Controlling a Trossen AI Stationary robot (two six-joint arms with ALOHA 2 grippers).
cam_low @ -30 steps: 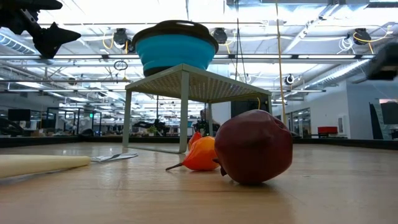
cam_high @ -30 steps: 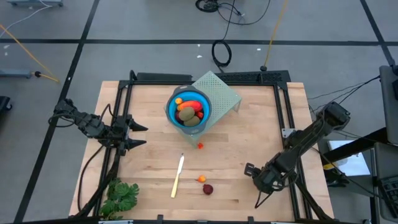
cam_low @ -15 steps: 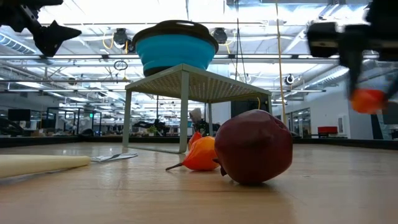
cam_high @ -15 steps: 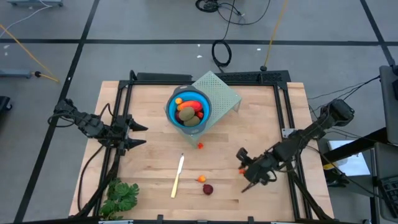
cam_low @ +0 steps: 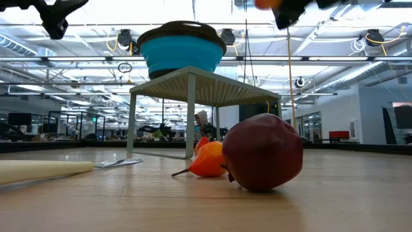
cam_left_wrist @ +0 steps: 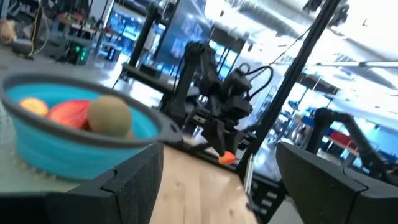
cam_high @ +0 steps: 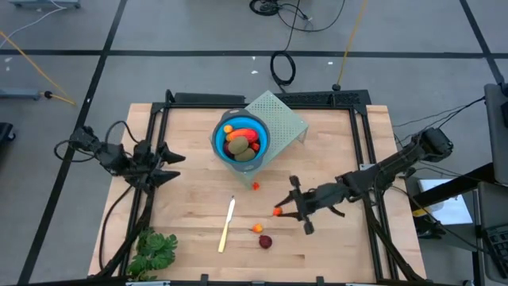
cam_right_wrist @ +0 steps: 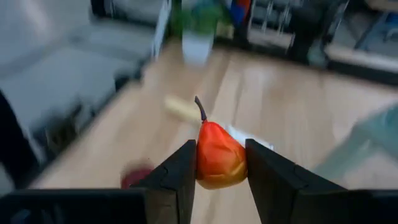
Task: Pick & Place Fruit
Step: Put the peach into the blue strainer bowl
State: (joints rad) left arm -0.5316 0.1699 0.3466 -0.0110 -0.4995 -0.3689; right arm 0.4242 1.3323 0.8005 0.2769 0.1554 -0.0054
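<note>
Blue bowl (cam_high: pixel 241 141) (already holding several fruit) is the landmark: left end effector (cam_high: pixel 176 164) waits left of it, fingers spread; right end effector (cam_high: pixel 279 211) hovers below-right, clamped on an orange-red pear (cam_right_wrist: pixel 217 157).

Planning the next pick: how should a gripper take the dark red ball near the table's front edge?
Come straight down and close across the widest middle of the dark red ball. It's round, resting on the table, with a small orange fruit close beside it.
</note>
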